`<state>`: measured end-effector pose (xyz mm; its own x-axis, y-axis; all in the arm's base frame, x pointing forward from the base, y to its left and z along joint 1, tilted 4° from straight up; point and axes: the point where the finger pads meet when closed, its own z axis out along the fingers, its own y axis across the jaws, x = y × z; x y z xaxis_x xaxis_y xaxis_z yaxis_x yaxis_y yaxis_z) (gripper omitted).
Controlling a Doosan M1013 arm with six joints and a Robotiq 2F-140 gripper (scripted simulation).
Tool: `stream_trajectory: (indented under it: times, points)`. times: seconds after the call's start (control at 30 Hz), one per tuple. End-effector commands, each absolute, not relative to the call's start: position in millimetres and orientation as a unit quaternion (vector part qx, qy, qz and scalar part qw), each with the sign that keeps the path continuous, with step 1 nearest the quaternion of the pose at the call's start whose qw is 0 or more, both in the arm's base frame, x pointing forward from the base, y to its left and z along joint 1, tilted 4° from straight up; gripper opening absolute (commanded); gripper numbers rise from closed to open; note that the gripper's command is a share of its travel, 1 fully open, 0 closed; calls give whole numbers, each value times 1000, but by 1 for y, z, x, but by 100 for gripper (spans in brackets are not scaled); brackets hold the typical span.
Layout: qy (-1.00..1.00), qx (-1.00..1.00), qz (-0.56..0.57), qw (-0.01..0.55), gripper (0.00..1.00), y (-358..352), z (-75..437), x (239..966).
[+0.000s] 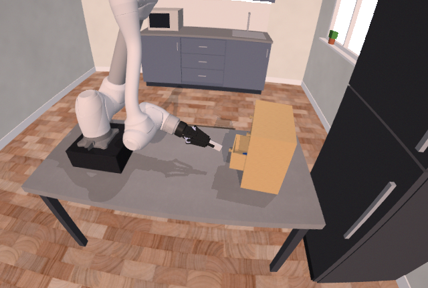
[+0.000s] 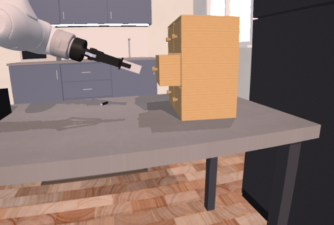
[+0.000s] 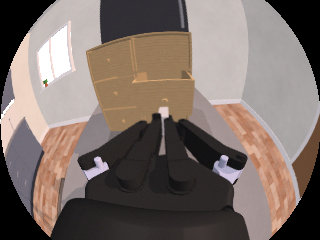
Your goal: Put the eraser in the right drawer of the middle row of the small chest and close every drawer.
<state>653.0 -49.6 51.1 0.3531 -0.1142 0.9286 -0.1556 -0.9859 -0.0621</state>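
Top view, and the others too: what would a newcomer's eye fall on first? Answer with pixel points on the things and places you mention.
Probably the white arm (image 1: 133, 46) (image 2: 26, 28), reaching over the table from the left, its end effector (image 1: 217, 146) (image 2: 136, 68) (image 3: 164, 113) shut and empty. Next, the wooden chest (image 1: 273, 119) (image 2: 210, 68) (image 3: 134, 55) opposite, its right middle drawer (image 1: 237, 160) (image 2: 169, 70) (image 3: 150, 95) sticking out, with a bit of blue (image 1: 245, 154) inside.

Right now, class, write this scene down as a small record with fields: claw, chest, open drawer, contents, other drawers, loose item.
claw: shut, nothing held, in front of the chest
chest: upright, wooden, three rows of two drawers
open drawer: middle row, right
contents: a blue item, mostly hidden, identity unclear
other drawers: look pushed in
loose item: small black cylinder, pale end, on the table
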Motion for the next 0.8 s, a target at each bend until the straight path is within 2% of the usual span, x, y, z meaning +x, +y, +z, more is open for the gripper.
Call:
stream_trajectory:
  times: [0.0, 0.77]
  points:
    - [-82, 822, 563, 18, 0, -50, 51, 653]
    - [-82, 822, 563, 18, 0, -50, 51, 655]
